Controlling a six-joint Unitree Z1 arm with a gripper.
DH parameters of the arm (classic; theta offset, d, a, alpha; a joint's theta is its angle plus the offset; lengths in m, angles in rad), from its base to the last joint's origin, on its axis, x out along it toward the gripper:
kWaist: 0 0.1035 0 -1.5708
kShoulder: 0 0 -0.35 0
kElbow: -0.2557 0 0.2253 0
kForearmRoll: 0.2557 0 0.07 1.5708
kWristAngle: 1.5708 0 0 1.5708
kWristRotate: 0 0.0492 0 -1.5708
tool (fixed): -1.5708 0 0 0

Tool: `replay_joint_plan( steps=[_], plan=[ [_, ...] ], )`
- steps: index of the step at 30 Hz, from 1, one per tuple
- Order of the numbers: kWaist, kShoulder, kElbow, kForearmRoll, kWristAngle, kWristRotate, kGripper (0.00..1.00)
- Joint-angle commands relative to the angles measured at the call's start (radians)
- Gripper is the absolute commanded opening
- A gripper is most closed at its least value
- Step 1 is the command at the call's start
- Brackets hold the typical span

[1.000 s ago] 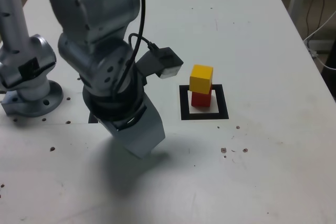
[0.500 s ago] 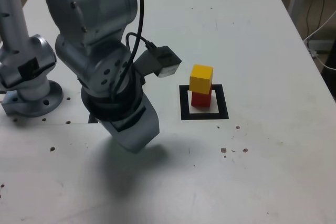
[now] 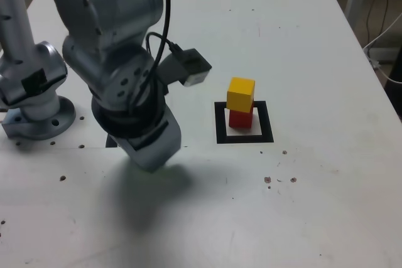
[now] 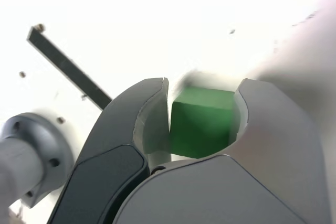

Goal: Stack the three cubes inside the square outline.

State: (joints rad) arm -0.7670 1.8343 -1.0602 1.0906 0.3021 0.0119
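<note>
In the wrist view the green cube sits between my two grey jaws, which press against its two sides; my gripper is shut on it. In the exterior view my gripper points down at the table, left of the square outline, and it hides the green cube. The yellow cube stands on the red cube inside the outline, turned a little askew on it.
The arm's round base stands at the exterior view's left, also seen as the base in the wrist view. A straight black tape strip lies near it. Cables hang beyond the table's right edge.
The jaws have closed in from wide apart onto the green cube. The gripper has shifted slightly toward the exterior view's left. The yellow and red stack has not moved.
</note>
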Motion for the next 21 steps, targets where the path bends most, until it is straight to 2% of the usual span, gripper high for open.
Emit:
replay_joint_plan(
  steps=[1,7,12,21],
  plan=[
    [-0.001,-0.025,-0.025,0.047,0.002,-0.008,0.24],
    [0.007,-0.051,-0.144,0.197,0.002,-0.02,0.24],
    [0.055,-0.051,-0.281,0.314,-0.007,-0.015,0.24],
    [0.251,-0.044,-0.492,0.457,-0.07,-0.012,0.24]
  ],
)
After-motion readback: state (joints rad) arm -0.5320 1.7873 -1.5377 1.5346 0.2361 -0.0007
